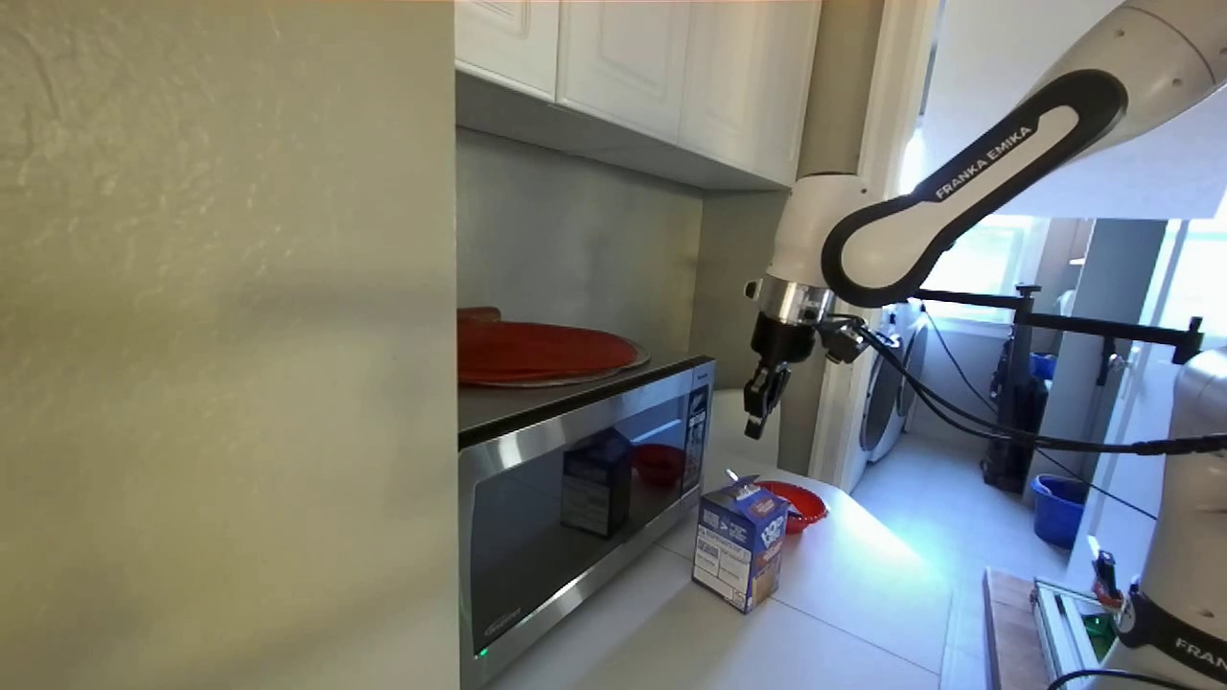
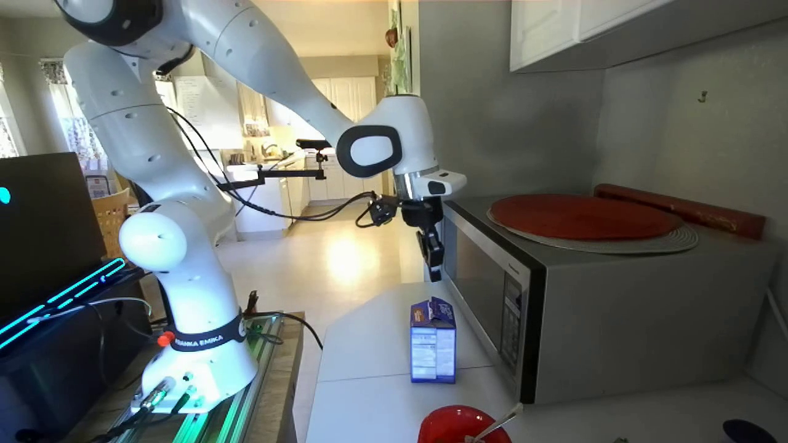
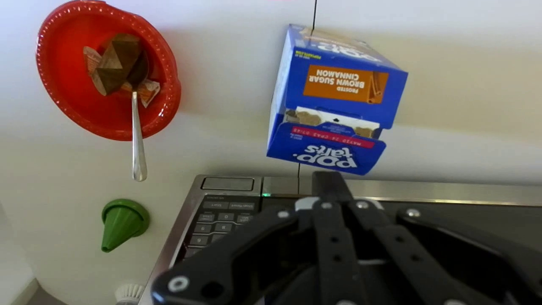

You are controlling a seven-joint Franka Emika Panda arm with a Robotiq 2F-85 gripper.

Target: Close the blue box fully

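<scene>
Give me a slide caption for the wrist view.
Wrist view: the blue box not yet closed, its flap raised, near a red bowl holding a spoon.

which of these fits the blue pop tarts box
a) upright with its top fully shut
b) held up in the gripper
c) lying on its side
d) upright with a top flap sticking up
d: the blue box stands upright on the counter, and the wrist view shows a gap between its top flap and the panel beside it.
</scene>
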